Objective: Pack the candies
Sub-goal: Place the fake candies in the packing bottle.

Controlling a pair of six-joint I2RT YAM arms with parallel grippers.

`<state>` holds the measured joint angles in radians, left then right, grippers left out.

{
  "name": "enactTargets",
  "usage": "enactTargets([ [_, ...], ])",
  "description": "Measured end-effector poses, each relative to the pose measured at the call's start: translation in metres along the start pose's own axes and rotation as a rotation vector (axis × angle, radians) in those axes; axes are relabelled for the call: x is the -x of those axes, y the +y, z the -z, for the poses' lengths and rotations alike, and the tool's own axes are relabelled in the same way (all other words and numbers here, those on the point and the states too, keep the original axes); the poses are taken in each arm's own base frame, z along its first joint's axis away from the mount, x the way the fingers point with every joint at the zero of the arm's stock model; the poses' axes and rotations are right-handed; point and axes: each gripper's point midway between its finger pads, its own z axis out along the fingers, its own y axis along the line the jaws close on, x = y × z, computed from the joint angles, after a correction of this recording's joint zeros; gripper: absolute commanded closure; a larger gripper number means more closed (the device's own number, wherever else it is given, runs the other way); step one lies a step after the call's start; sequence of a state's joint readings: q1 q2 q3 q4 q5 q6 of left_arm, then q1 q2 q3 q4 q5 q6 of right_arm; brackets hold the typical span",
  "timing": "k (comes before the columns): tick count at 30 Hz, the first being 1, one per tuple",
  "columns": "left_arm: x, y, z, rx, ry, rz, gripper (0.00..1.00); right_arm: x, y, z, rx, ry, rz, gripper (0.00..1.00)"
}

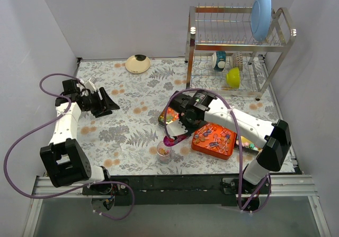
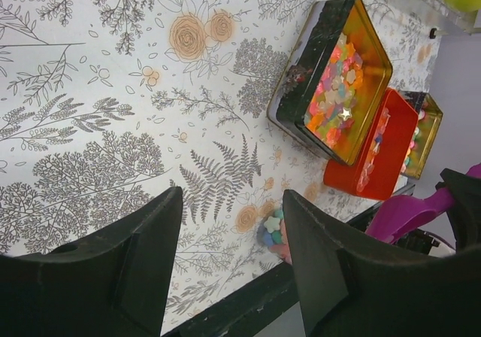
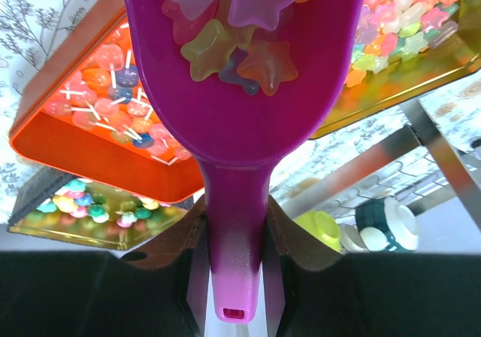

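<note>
Right gripper [image 3: 236, 235] clenched on purple scoop [image 3: 240, 126] handle; star candies [image 3: 233, 47] heaped in bowl just ahead of fingers [image 3: 194, 239]. Just beyond scoop lip: cup [image 1: 164, 153]. Risk: quick tilt, narrow mouth, so candies spill. Left gripper [image 2: 233, 254] released, far off; cup unbraced, may tip.

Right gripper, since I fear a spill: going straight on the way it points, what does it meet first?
Likely one of the candy tins below the purple scoop that the right gripper holds; height gap unclear.
</note>
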<state>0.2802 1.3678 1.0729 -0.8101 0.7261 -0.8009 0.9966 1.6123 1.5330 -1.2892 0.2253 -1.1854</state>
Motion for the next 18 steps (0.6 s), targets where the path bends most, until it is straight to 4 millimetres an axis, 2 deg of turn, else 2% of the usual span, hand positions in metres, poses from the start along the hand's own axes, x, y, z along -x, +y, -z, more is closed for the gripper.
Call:
enactTargets([
  [9, 0.012, -0.011, 0.015, -0.033, -0.076, -0.004, 0.45, 0.002, -0.013, 0.010, -0.066, 0.097, 0.056, 0.99],
  [18, 0.011, -0.016, 0.021, -0.062, -0.106, -0.002, 0.45, 0.003, -0.021, 0.021, -0.129, 0.203, 0.159, 0.99],
])
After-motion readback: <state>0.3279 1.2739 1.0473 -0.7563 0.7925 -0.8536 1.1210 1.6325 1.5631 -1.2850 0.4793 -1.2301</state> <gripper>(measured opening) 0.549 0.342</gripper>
